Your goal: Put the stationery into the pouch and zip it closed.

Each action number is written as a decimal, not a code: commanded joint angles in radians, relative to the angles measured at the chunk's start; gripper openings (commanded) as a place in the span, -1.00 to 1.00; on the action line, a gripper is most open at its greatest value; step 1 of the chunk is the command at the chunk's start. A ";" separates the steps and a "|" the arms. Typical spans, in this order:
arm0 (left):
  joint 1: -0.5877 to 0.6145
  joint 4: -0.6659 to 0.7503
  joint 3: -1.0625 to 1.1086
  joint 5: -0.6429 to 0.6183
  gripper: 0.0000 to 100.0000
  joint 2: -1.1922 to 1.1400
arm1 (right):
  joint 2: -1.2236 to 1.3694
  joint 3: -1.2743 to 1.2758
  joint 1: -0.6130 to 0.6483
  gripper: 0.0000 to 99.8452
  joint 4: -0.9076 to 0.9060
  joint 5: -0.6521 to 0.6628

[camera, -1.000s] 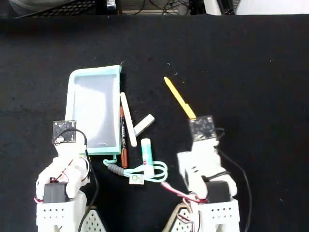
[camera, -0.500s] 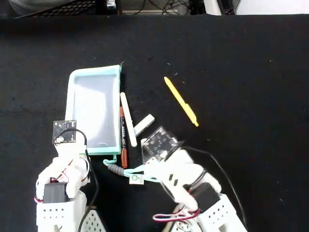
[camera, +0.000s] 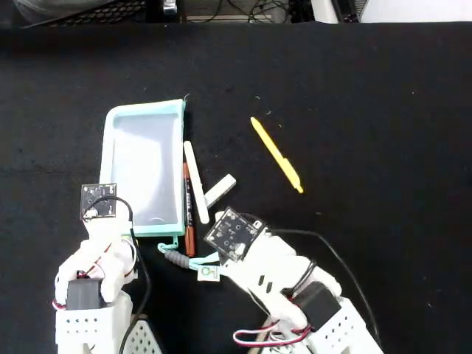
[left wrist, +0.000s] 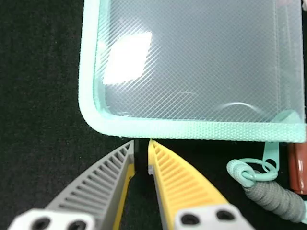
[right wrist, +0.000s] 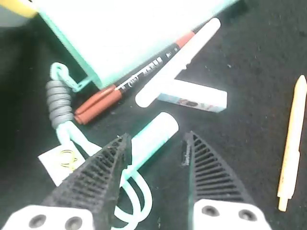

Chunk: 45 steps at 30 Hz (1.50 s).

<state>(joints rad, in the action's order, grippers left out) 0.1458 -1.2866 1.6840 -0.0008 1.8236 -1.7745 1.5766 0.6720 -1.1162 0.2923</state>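
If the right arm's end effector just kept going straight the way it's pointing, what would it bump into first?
Most likely the mint-and-white stick, which lies right between the open fingers of the right end effector. How high above it the fingers hang is hard to judge.

I read the pouch (left wrist: pixel 192 57) as clear glossy plastic, embossed with a fine diamond grid and edged in mint woven cloth. The table (camera: pixel 383 88) wears matt black, slightly fuzzy fabric. The left gripper (left wrist: pixel 140 143) is ribbed matt plastic, grey and yellow. The right gripper (right wrist: pixel 156 139) is ribbed black plastic. The yellow pen (camera: pixel 276 155) looks like smooth plastic.
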 commanded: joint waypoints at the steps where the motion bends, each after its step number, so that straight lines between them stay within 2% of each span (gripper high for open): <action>1: -0.008 0.012 0.015 -0.005 -0.86 -0.005 | 0.151 -0.099 0.041 -0.58 0.023 -0.003; 7: -0.008 0.012 0.015 -0.005 -0.86 -0.005 | 0.618 -0.337 0.196 -0.58 0.160 -0.014; 12: -0.008 0.012 0.015 -0.005 -0.86 -0.005 | 1.047 -0.446 0.201 -0.58 0.282 -0.014; 17: -0.008 0.012 0.015 -0.005 -0.86 -0.005 | 1.326 -0.489 0.195 -0.58 0.364 -0.006; 21: -0.008 0.012 0.015 -0.005 -0.86 -0.005 | 1.415 -0.538 0.106 -0.58 0.385 -0.006; 28: -0.008 0.012 0.015 -0.005 -0.86 -0.005 | 1.420 -0.607 -0.176 -0.58 0.388 -0.006; 32: -0.008 0.012 0.015 -0.005 -0.86 -0.005 | 1.419 -0.621 -0.227 -0.58 0.374 -0.006; 35: -0.008 0.012 0.015 -0.005 -0.86 -0.005 | 1.408 -0.634 -0.141 -0.58 0.302 -0.005; 41: -0.008 0.012 0.015 -0.005 -0.86 -0.005 | 1.283 -0.616 0.180 -0.65 0.141 0.103; 43: -0.008 0.012 0.015 -0.005 -0.86 -0.005 | 1.250 -0.584 0.236 -0.67 0.135 0.115; 45: -0.008 0.012 0.015 -0.005 -0.86 -0.005 | 1.231 -0.556 0.242 -0.65 0.138 0.115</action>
<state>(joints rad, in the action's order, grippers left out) 0.1458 -1.2866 1.6840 -0.0008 1.8236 -0.4948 1.0088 0.8777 -0.9674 0.3951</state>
